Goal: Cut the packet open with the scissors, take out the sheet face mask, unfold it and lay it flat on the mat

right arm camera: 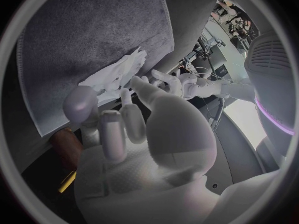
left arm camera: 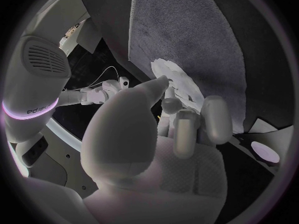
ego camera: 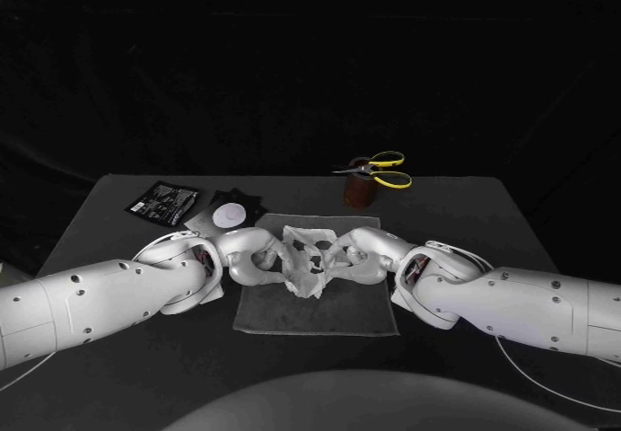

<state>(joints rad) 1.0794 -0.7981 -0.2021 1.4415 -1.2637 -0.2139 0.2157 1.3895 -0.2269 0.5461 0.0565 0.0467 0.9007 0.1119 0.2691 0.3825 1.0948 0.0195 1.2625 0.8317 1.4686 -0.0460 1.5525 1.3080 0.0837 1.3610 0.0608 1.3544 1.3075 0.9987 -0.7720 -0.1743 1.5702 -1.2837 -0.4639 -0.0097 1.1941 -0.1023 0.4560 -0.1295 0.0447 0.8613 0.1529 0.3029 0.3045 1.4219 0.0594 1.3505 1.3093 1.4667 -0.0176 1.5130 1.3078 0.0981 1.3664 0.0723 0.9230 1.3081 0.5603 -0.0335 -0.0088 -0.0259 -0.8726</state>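
Two white arms, the left arm point(ego camera: 91, 301) and the right arm point(ego camera: 530, 305), reach in from either side and meet over the middle of the table, where the sheet face mask point(ego camera: 305, 269) hangs between them, out of its packet and partly opened. The mask is crumpled and drooping, its cut-outs showing near the top, and its lower end hangs down to the grey mat point(ego camera: 310, 314) below. The left hand point(ego camera: 252, 256) grips one side edge, thumb against curled fingers, and the right hand point(ego camera: 365, 256) does the same on the other side (both wrist views show the white sheet bunched at the fingertips above the mat's weave).

The black packet point(ego camera: 161, 202) lies at the far left of the table point(ego camera: 492, 224), well apart from the hands, with a small white round disc point(ego camera: 231, 215) just beside it. Whether its edge is cut cannot be made out at this range. The yellow-handled scissors point(ego camera: 382, 169) stand handles-up in a brown holder point(ego camera: 356, 191) past the mat's far edge.

By the look of things, cutting and removal are finished and unfolding is under way. What remains is to draw the mask fully open, lower it onto the mat and smooth it flat. The thin, clinging sheet seems likely to fold back on itself if one side is let go early.
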